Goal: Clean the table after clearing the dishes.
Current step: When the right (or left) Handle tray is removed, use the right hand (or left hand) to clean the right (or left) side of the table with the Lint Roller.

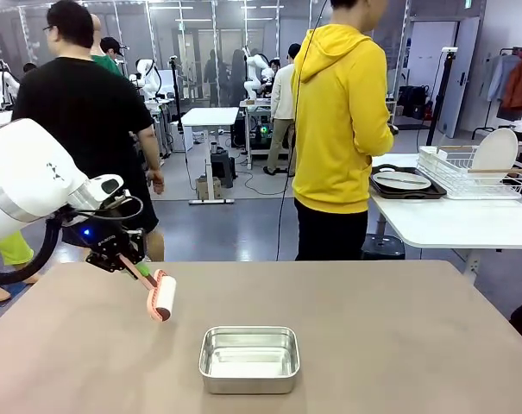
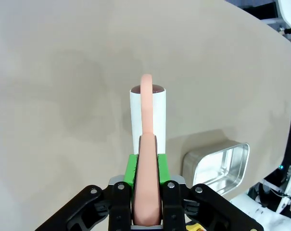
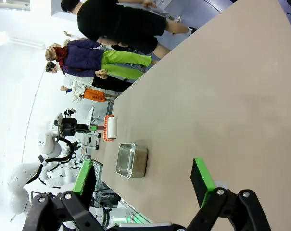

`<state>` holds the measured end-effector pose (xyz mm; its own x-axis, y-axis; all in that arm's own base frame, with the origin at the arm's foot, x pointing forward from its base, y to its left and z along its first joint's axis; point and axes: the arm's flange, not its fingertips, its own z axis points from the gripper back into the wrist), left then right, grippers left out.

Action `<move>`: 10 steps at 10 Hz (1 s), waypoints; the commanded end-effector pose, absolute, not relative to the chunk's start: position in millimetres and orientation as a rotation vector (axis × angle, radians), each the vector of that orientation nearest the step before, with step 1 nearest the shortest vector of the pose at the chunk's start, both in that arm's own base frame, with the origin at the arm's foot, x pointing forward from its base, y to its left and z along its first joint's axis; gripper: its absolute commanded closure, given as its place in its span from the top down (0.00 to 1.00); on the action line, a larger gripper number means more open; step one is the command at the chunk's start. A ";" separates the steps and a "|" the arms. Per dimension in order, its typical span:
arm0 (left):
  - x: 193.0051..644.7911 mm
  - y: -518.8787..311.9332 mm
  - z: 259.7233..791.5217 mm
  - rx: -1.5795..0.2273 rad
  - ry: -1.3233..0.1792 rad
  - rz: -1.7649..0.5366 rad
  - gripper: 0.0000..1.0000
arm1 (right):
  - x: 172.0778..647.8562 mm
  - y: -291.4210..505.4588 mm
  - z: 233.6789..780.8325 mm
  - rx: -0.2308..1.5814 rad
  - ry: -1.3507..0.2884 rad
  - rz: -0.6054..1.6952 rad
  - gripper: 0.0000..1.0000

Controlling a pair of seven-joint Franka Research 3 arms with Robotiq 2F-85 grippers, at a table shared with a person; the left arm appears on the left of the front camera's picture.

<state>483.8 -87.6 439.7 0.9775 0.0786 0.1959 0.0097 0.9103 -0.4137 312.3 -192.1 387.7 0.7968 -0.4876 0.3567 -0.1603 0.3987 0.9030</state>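
Apparently clearing is done; our left pincer (image 2: 146, 169) pinches the roller (image 1: 164, 296) by its handle, drum just ahead over the worktop (image 1: 399, 345); rolling remains. Our right pincer (image 3: 143, 175) stands spread.

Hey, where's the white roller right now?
In the front view the roller is over the robot's left half of the table, its pink handle clamped in the left gripper, just left of and beyond the steel pan.

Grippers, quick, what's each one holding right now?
Left gripper: closed on the roller handle.
Right gripper: open, holding nothing.
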 end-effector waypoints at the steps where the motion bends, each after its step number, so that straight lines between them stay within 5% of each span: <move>1: 480.6 -84.9 443.7 -0.415 -0.191 0.044 0.20 | 310.7 -190.6 392.1 1.173 -0.641 -0.239 1.00; 10: 513.0 -70.8 370.2 -0.811 -0.082 -0.099 0.21 | 310.7 -190.6 392.1 1.173 -0.641 -0.239 1.00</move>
